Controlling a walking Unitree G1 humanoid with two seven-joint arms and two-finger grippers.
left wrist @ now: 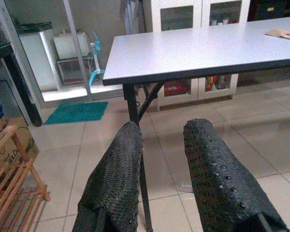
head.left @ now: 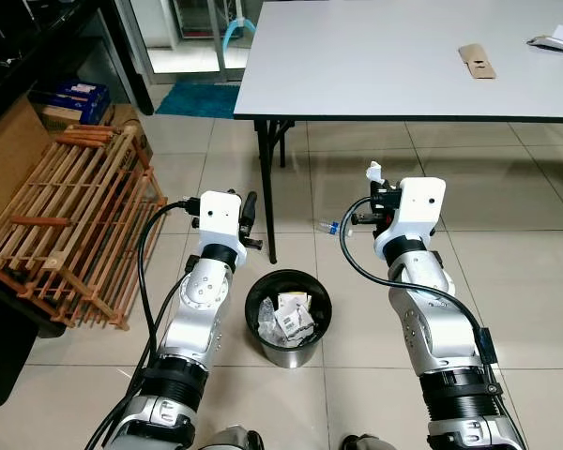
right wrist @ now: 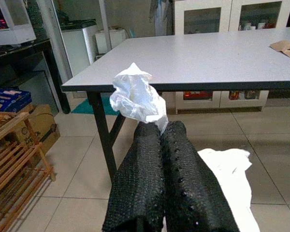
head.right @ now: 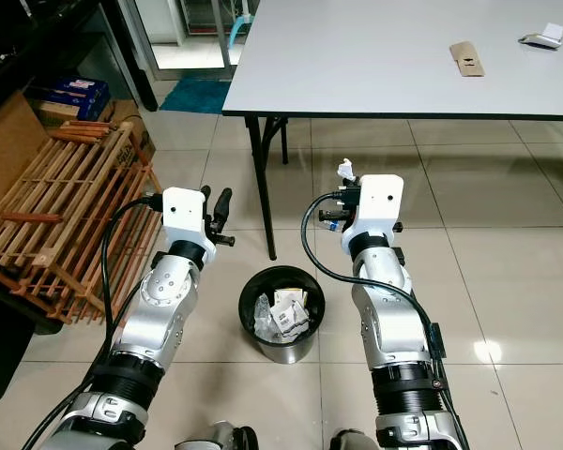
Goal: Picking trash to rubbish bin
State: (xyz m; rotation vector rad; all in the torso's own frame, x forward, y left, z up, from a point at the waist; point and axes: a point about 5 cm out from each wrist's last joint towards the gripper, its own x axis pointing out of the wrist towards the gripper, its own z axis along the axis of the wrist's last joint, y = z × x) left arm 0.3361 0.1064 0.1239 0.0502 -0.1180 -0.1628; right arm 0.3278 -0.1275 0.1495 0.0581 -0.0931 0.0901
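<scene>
Over on the left, a slatted wooden rack [head.left: 61, 220] leans on the tiled floor, well out beyond the left gripper [left wrist: 164, 169], which is raised with its two black fingers parted and nothing between them. Just inboard and below it sits the round black rubbish bin [head.left: 288, 319], already holding a few white packets, so some of the job looks done. Across to the right gripper [right wrist: 160, 145]: fingers pressed together, pinching a crumpled white plastic wrapper [right wrist: 137, 98] that sticks up above the tips. It hangs up and to the right of the bin, not over the mouth yet, so this piece is still to be dropped. Beyond that gripper stands the grey bench [head.left: 385, 56], and far right on it lie a brown cardboard scrap [head.left: 477, 62] and a small white scrap [head.left: 552, 39], probably still to collect.
</scene>
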